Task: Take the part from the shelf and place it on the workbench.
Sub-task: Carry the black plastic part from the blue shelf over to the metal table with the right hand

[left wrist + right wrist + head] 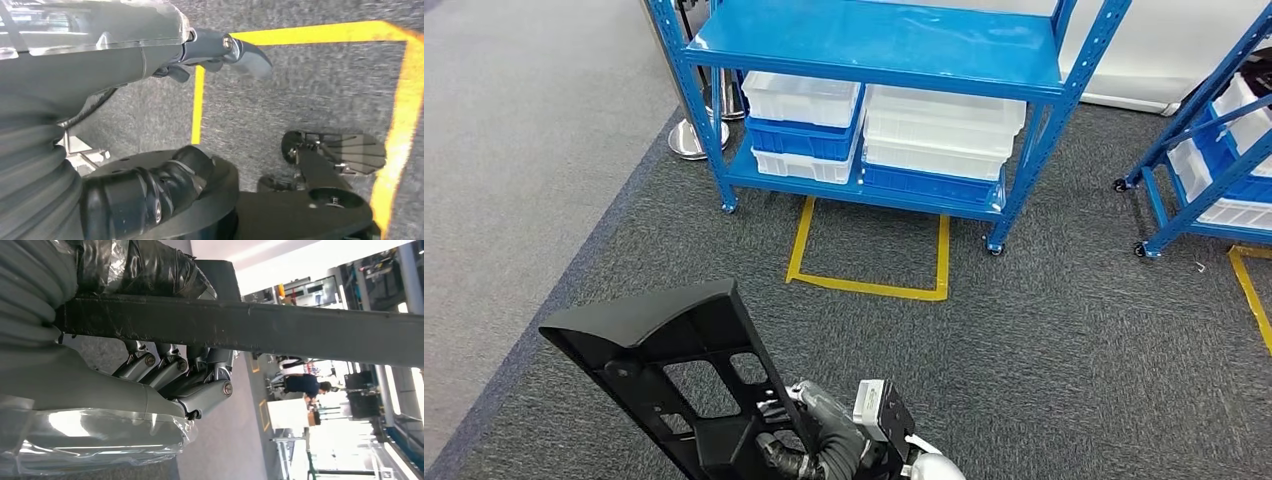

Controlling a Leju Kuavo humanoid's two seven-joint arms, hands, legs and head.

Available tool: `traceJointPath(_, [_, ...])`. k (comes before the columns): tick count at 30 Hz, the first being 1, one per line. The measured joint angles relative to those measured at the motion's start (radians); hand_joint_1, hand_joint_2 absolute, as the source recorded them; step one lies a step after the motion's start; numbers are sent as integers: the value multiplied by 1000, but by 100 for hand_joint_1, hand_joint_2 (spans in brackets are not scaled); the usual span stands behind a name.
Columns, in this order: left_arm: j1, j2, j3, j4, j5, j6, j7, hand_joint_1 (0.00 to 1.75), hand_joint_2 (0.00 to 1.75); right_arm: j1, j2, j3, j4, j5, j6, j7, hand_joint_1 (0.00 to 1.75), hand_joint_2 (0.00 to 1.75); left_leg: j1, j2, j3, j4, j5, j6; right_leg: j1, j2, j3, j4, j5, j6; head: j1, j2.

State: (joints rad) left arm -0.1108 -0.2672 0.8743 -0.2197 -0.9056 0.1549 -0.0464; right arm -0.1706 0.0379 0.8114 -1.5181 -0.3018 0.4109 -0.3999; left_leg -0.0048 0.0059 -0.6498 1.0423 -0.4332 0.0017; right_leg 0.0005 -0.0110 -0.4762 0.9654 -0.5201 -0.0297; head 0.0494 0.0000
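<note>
Head view high, facing down at carpet (pixel 1044 340); wrist views close behind hands, turned.

The part (pixel 664 370), lower left in the head view, looks like matt black moulded plastic; its edge in the right wrist view is scuffed. The right hand (pixel 175 375) has smooth grey metal-looking fingers and a smooth back under glossy clear film, with a bare ribbed cover at the wrist. The shelf (pixel 874 50) at the top is glossy blue painted metal, holding smooth white and blue plastic bins (pixel 799 98). The floor (pixel 1044 350) is rough dark grey carpet with glossy yellow tape (pixel 869 287).
</note>
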Motion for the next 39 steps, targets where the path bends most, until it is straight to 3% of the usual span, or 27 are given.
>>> traceJointPath(2, [1,0,0,0,0,0,1,0,175,0,4,0,0,1,0,-1,166,175,7,-2,-37,108,-85,-13,-3,-2,-18,1,14,-6,-2,0])
traceJointPath(3, [1,1,0,0,0,0,2,0,175,0,5,0,0,1,0,-1,166,175,11,-2,-54,172,-118,-20,-4,-3,-28,4,20,-6,-2,0])
traceJointPath(4, [1,1,0,0,0,0,2,0,175,0,6,0,1,3,0,-2,166,175,15,-2,-63,219,-131,-26,-4,-4,-38,9,24,-4,-2,0])
traceJointPath(5, [2,2,0,0,-1,0,2,0,175,0,6,0,1,4,0,-2,166,175,18,-1,-55,233,-124,-31,-6,-4,-48,15,27,-2,-2,0])
traceJointPath(6, [2,2,1,0,-1,0,2,0,175,0,6,0,1,6,0,-3,166,175,22,-1,-29,208,-101,-35,-7,-4,-57,22,29,0,-2,0])
traceJointPath(8, [2,3,1,0,-2,0,2,0,175,0,7,0,1,11,0,-4,166,175,28,-2,62,79,-64,-40,-10,-4,-73,39,30,7,-2,0])
traceJointPath(10, [1,3,0,0,-3,0,1,0,175,-2,8,0,-1,15,0,-5,166,175,26,-4,117,-14,-61,-32,-8,-3,-85,53,31,18,-2,0])
traceJointPath(14, [3,3,0,0,-7,-2,-2,0,175,-3,11,0,-4,29,-2,-13,166,175,25,-4,113,-34,-56,1,-6,0,-97,68,29,41,-1,0])
traceJointPath(16, [3,3,0,0,-9,-4,-5,0,175,-3,11,0,-8,36,-3,-17,166,175,27,-1,106,-40,-45,20,-9,4,-130,140,-23,48,0,0])
traceJointPath(18, [4,3,0,0,-9,-4,-7,0,175,-2,10,0,-10,43,-6,-18,166,175,24,0,94,-39,-38,29,-11,7,-186,270,-91,53,-1,0])
traceJointPath(19, [4,3,0,0,-10,-4,-7,0,175,-1,9,0,-10,48,-8,-19,166,175,23,0,89,-37,-36,31,-12,8,-206,321,-108,54,-1,0])
traceJointPath(20, [5,3,0,0,-10,-4,-7,0,175,-1,8,0,-10,53,-11,-19,166,175,22,1,84,-35,-33,31,-12,8,-211,338,-106,54,-1,0])
traceJointPath(21, [6,3,0,0,-10,-4,-8,0,175,-1,7,0,-10,57,-14,-20,166,175,21,1,81,-32,-32,31,-13,8,-194,315,-85,53,0,0])
traceJointPath(23, [6,3,0,0,-11,-4,-8,0,175,-1,6,0,-12,64,-18,-21,166,175,21,0,76,-25,-31,28,-13,7,-123,189,-27,47,0,0])
traceJointPath(25, [4,2,0,0,-11,-5,-7,0,175,-2,5,0,-17,68,-18,-23,166,175,18,-1,69,-19,-29,19,-8,8,-72,86,2,40,-1,0])
traceJointPath(27, [1,2,0,0,-10,-8,-5,0,175,-4,5,0,-23,80,-22,-25,166,175,16,-2,63,-18,-23,6,-3,8,-67,63,7,35,-1,0])
traceJointPath(29, [0,2,0,0,-10,-13,-6,0,175,-4,6,0,-25,96,-31,-29,166,175,17,-5,58,-15,-24,-5,-6,4,-70,55,17,23,-1,0])
traceJointPath(31, [2,3,0,0,-9,-17,-10,0,175,-4,6,0,-28,107,-39,-35,166,175,19,-7,36,35,-62,-16,-12,-5,-71,47,26,10,-2,0])
traceJointPath(33, [8,6,0,0,-9,-24,-12,0,175,-3,5,0,-30,117,-42,-40,166,175,20,-7,-13,153,-132,-25,-11,-16,-77,47,30,5,-2,0])
traceJointPath(35, [14,12,0,0,-10,-32,-12,0,175,1,2,0,-32,124,-43,-45,166,175,21,-6,-46,243,-165,-30,-9,-29,-83,50,31,3,-2,0])
traceJointPath(36, [18,15,0,0,-11,-35,-9,0,175,3,1,0,-33,126,-45,-47,166,175,21,-5,-39,240,-154,-30,-8,-34,-85,53,30,4,-2,0])
traceJointPath(37, [22,19,0,0,-12,-37,-7,0,175,4,1,0,-35,128,-47,-50,166,175,21,-2,-14,200,-128,-29,-8,-40,-85,55,30,4,-3,0])
traceJointPath(39, [27,23,1,0,-16,-39,-2,0,175,5,0,0,-43,133,-51,-55,166,175,17,26,58,64,-71,-22,-5,-52,-86,60,27,8,-3,0])
